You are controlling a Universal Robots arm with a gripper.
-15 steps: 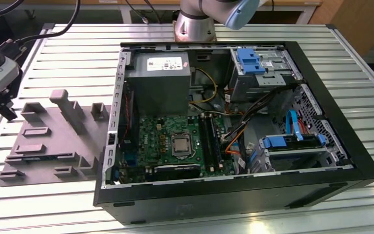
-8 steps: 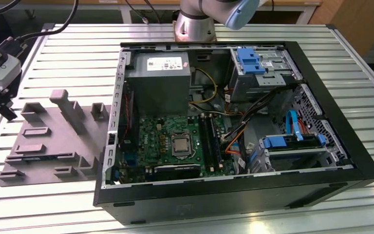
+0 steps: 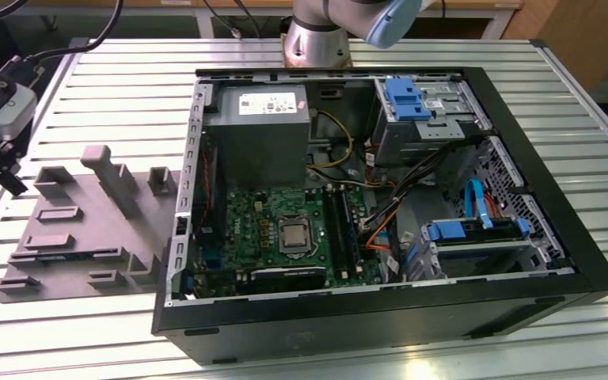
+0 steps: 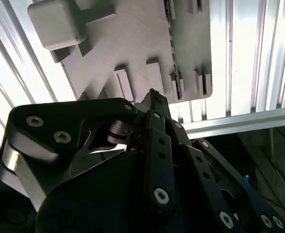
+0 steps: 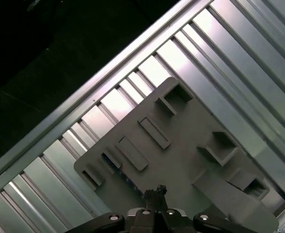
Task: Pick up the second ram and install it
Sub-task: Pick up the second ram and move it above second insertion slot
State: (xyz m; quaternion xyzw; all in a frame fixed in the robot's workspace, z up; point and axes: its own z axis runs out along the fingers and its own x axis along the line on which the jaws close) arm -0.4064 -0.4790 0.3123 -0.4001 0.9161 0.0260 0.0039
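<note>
From my station I see the pincer hanging over the slatted table, just off the outer edge of the grey tray. In both wrist views its fingertips come together to a single narrow point, so I read it as closed, with nothing caught between the tips. The second ram looks to me like the thin dark strip standing on edge in a slot of the tray, a little ahead of the pincer's tips and below them, beside a row of short raised blocks; I cannot make out its chips. No part of the pincer touches it. The open computer case sits well apart from the pincer, on the far side of the tray, with the motherboard lying flat inside it. A taller raised post stands on the part of the tray nearer the case.
</note>
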